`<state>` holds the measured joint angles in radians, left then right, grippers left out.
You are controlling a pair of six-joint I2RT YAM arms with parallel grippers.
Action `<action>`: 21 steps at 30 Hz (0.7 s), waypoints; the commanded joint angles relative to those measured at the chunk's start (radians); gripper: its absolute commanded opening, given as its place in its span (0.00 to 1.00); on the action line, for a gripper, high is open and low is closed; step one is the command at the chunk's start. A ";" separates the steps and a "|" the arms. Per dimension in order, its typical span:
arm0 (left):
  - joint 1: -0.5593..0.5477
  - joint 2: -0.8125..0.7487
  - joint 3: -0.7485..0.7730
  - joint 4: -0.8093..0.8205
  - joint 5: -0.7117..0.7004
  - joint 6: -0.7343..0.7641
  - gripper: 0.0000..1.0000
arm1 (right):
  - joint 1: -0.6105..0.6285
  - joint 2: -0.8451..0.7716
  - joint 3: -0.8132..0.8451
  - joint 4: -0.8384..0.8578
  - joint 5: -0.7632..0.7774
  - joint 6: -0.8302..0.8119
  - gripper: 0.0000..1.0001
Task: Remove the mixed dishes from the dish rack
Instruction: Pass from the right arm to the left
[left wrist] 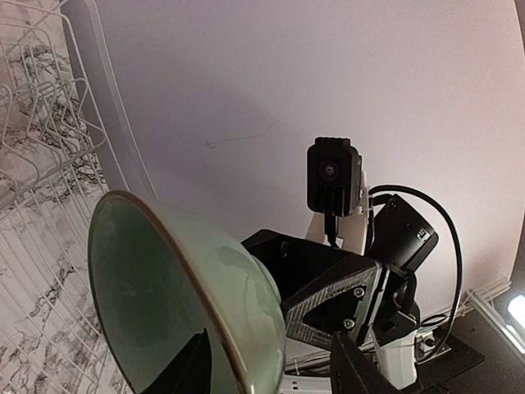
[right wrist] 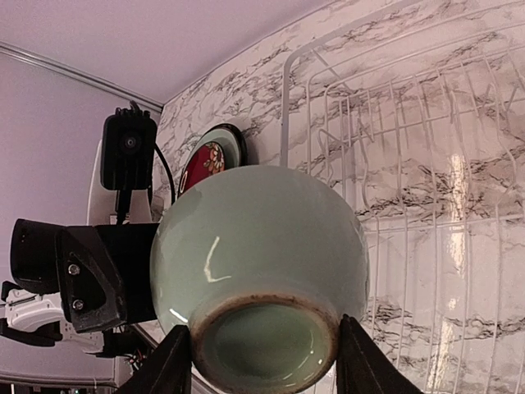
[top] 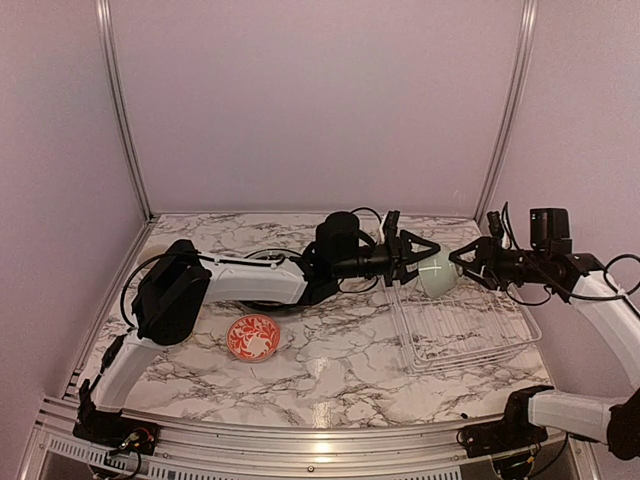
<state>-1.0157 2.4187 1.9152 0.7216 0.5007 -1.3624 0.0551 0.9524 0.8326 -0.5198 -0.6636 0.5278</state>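
Observation:
A pale green bowl (top: 437, 272) hangs on its side above the left end of the white wire dish rack (top: 470, 330). My right gripper (top: 460, 268) is shut on the bowl (right wrist: 258, 246), one finger on each side of its foot ring. My left gripper (top: 430, 262) meets the bowl (left wrist: 164, 287) from the left and straddles its rim. One left finger is inside the bowl, and the other is outside with a gap to the wall. The rack (right wrist: 426, 164) shows no dishes where I can see it.
A small red patterned dish (top: 252, 337) lies on the marble table (top: 330, 370) left of the rack. A red patterned plate (right wrist: 209, 160) rests on a black-rimmed one behind the left arm. Pale walls close in the back and both sides.

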 commanded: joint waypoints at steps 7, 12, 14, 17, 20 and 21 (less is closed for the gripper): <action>0.000 -0.014 -0.034 0.090 0.041 -0.043 0.01 | 0.037 0.003 0.021 0.112 -0.057 0.009 0.27; 0.001 -0.096 -0.088 0.037 0.037 0.024 0.00 | 0.053 0.004 0.048 0.129 -0.051 -0.024 0.53; 0.002 -0.159 -0.125 -0.031 0.027 0.109 0.00 | 0.053 0.002 0.068 0.121 -0.030 -0.052 0.71; 0.000 -0.265 -0.185 -0.186 -0.015 0.255 0.00 | 0.054 0.001 0.119 0.083 0.043 -0.119 0.88; -0.003 -0.384 -0.255 -0.373 -0.086 0.401 0.00 | 0.054 -0.010 0.157 0.078 0.104 -0.159 0.97; -0.004 -0.412 -0.272 -0.459 -0.118 0.444 0.00 | 0.053 -0.014 0.168 0.076 0.131 -0.173 0.98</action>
<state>-1.0149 2.1845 1.6798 0.4953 0.4767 -1.1549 0.1001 0.9627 0.9291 -0.4549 -0.6395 0.4408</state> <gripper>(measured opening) 0.110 0.962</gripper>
